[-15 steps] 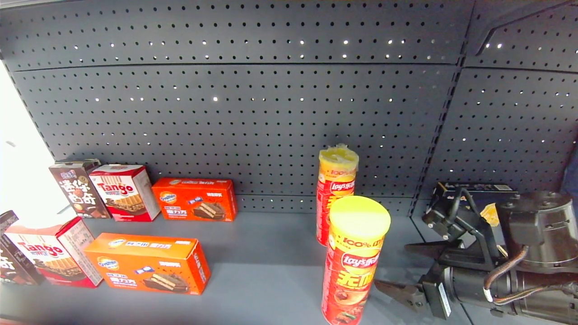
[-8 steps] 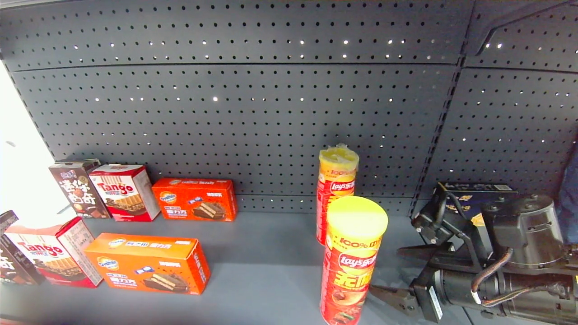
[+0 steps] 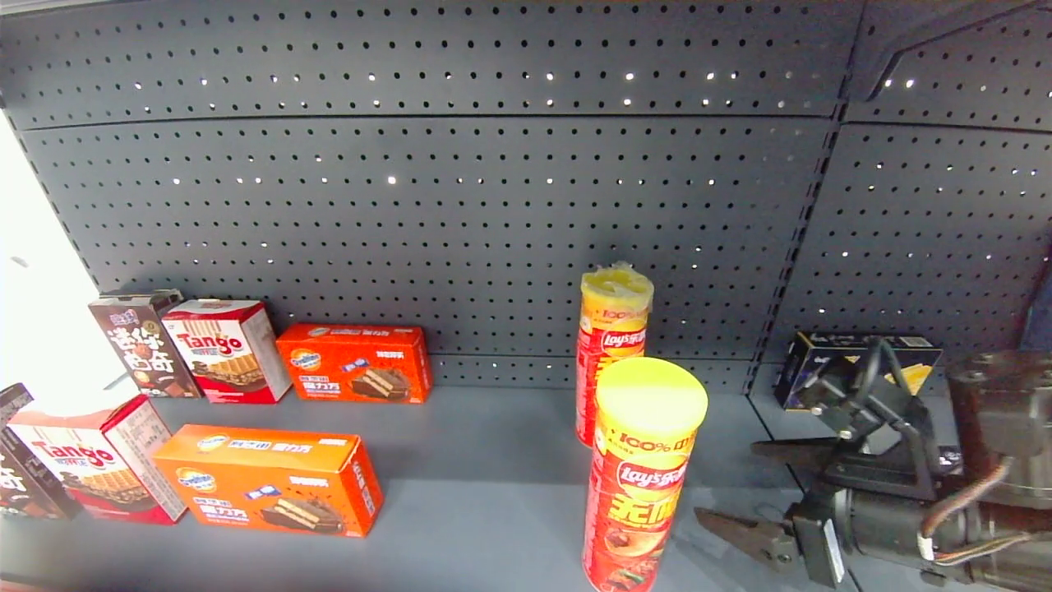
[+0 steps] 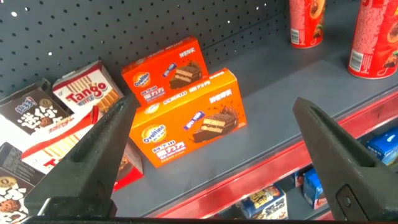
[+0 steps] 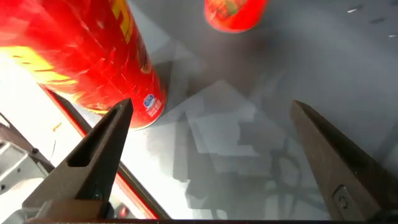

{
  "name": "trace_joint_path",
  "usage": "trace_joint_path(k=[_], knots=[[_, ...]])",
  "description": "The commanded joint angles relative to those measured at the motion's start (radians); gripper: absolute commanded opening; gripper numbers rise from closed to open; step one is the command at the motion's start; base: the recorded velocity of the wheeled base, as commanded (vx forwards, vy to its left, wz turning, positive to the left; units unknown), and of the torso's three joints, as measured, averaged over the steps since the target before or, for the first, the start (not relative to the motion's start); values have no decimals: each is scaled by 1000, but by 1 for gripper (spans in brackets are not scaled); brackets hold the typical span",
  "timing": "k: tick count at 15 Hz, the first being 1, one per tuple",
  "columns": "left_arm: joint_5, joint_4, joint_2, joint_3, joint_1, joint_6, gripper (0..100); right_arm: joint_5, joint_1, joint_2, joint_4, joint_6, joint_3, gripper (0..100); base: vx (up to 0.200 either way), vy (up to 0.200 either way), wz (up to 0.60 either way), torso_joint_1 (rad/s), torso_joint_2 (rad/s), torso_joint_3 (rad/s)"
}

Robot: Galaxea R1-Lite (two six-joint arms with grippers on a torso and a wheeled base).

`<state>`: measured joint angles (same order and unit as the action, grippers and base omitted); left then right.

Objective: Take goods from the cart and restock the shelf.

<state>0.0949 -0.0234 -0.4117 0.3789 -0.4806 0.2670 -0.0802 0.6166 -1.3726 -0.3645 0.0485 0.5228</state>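
Observation:
Two red chip cans with yellow lids stand upright on the grey shelf (image 3: 493, 460). The front can (image 3: 648, 477) is near the shelf edge and the back can (image 3: 612, 349) is by the pegboard. My right gripper (image 3: 733, 485) is open just right of the front can, lying sideways and not touching it. In the right wrist view the front can (image 5: 81, 56) is beside one finger and the back can (image 5: 235, 12) is farther off, with bare shelf between the fingers of the right gripper (image 5: 211, 107). My left gripper (image 4: 214, 104) hangs open in front of the shelf, facing the orange boxes (image 4: 189, 118).
Orange boxes (image 3: 271, 481), wafer boxes (image 3: 226, 349) and brown boxes (image 3: 144, 341) fill the shelf's left part. A dark box (image 3: 855, 358) sits behind the right arm, past the upright post (image 3: 793, 247). The red shelf lip (image 4: 249, 177) has goods below it. Bare shelf lies between boxes and cans.
My right gripper edged left toward the front can, then drew back to the right, still open. The front can shifted slightly left and stands free.

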Motion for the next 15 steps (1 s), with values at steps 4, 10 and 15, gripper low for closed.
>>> trace_joint_path(k=[4, 10, 15], knots=[[2, 2, 60, -35, 4, 8, 100, 152, -63, 526, 7, 2, -227, 100, 0, 0, 0, 0, 0, 0], [14, -1, 289, -175, 4, 15, 100, 275, -215, 1110, 239, 2, -279, 100, 0, 0, 0, 0, 0, 0], [66, -3, 412, -268, 24, 17, 100, 332, -305, 1373, 414, -2, -379, 100, 0, 0, 0, 0, 0, 0]])
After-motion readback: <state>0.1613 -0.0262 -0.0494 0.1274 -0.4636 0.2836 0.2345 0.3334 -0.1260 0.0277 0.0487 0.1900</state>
